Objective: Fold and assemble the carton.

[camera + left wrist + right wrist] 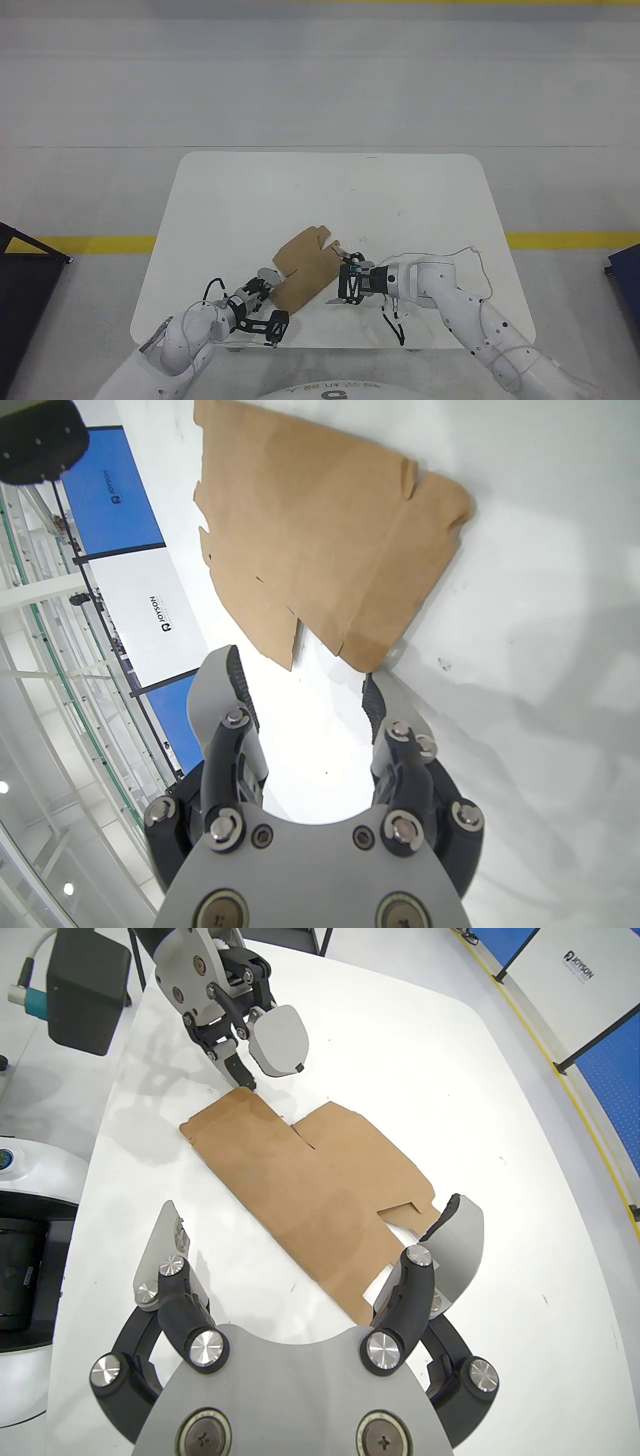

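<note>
A flat brown carton point(305, 265) lies unfolded on the white table point(300, 190), near its front edge. My left gripper point(263, 288) sits at the carton's near-left corner, open, with the cardboard edge point(320, 540) just beyond its fingertips point(372, 692). In the right wrist view, the left gripper point(265, 1073) has one fingertip touching that corner. My right gripper point(312, 1223) is open at the opposite end, its jaws straddling the carton point(300, 1168) low over the notched flaps. In the top view the right gripper point(338, 276) is at the carton's right edge.
The table's front edge runs beneath both arms. A loose cable point(440, 255) trails from the right arm. A yellow floor line point(570, 240) crosses past the table's sides. Bare tabletop point(400, 200) stretches beyond the carton.
</note>
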You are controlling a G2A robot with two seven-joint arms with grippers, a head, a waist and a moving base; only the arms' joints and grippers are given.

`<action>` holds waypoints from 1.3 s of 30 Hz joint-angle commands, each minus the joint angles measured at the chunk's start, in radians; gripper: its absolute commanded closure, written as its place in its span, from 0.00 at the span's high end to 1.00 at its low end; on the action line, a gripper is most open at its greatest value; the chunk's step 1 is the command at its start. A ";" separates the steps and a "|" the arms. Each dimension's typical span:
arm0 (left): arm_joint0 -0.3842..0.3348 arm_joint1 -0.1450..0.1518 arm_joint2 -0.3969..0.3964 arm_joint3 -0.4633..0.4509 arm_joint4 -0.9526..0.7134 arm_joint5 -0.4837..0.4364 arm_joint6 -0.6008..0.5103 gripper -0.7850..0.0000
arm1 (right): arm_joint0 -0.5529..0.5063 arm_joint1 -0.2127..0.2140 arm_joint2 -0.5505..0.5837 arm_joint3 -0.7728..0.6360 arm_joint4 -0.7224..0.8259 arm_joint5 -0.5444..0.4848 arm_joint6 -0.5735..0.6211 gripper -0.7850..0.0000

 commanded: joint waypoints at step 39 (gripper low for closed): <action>-0.038 -0.030 0.034 -0.071 -0.251 0.115 -0.029 0.00 | -0.093 0.048 0.071 -0.049 -0.160 0.115 -0.308 1.00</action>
